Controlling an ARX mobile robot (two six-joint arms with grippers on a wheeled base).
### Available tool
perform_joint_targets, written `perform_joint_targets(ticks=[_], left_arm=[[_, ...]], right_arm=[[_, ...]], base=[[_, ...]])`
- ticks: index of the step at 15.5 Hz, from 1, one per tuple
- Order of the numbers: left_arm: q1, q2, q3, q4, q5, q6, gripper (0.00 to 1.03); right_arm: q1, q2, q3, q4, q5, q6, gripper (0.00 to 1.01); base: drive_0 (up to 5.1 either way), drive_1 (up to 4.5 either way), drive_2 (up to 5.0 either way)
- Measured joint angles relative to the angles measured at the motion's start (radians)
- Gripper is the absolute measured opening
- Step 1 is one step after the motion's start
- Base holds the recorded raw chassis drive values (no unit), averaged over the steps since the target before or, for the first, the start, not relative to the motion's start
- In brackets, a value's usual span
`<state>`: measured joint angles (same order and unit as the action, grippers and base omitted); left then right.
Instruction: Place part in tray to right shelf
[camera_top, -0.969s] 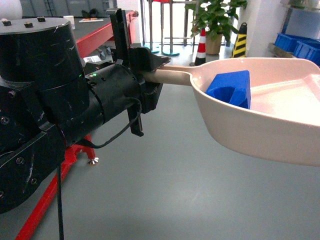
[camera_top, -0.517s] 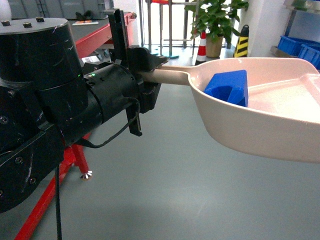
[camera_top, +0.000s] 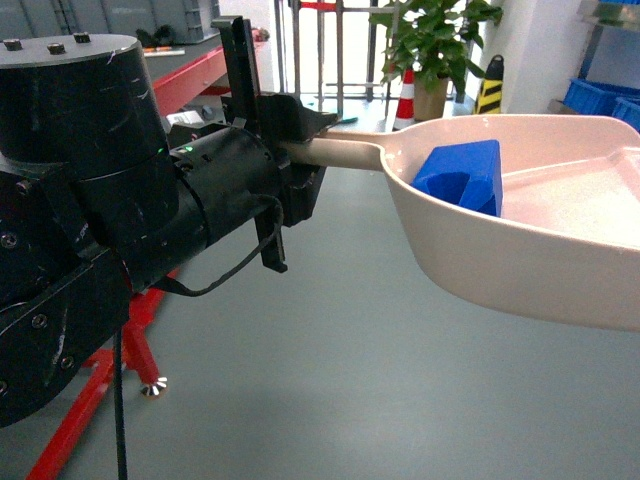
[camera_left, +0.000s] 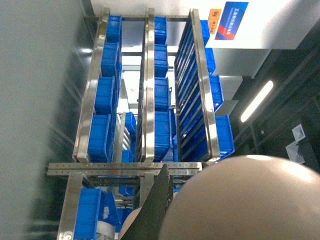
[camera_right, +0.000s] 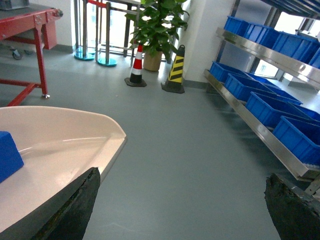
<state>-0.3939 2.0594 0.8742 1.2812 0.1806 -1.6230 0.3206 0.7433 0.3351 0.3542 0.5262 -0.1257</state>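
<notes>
Left gripper (camera_top: 300, 150) gripping tray (camera_top: 520, 270) handle, part (camera_top: 462, 176) inside

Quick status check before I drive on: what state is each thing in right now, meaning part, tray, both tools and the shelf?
part: lying in the tray near the handle end, loose, not gripped.
tray: carried in the air over the floor, roughly level.
left tool: shut on the tray's handle.
right tool: open, holding nothing, fingers wide apart.
right shelf: not yet reached; blue crates sit on it.
</notes>
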Motion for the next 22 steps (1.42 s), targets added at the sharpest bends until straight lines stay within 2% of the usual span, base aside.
perform_joint_targets(ticks=[6, 13, 22], left_arm=[[0.014, 0.0, 0.0, -0.007, -0.011, 0.001, 0.13], [-0.003, 0.0, 0.001, -0.001, 0.001, 0.0, 0.13], [-0.002, 0.0, 0.001, -0.002, -0.001, 0.0, 0.13]], right_arm=[[0.0, 0.006, 0.0, -0.002, -0.002, 0.0, 0.98], [0.0, 0.001, 0.0, -0.002, -0.001, 0.0, 0.98], [0.0, 0.001, 0.0, -0.002, -0.002, 0.0, 0.98]], base=[[-0.1, 3.93, -4.2], [-0.1, 3.93, -4.2], [-1.6, -1.55, -1.6]])
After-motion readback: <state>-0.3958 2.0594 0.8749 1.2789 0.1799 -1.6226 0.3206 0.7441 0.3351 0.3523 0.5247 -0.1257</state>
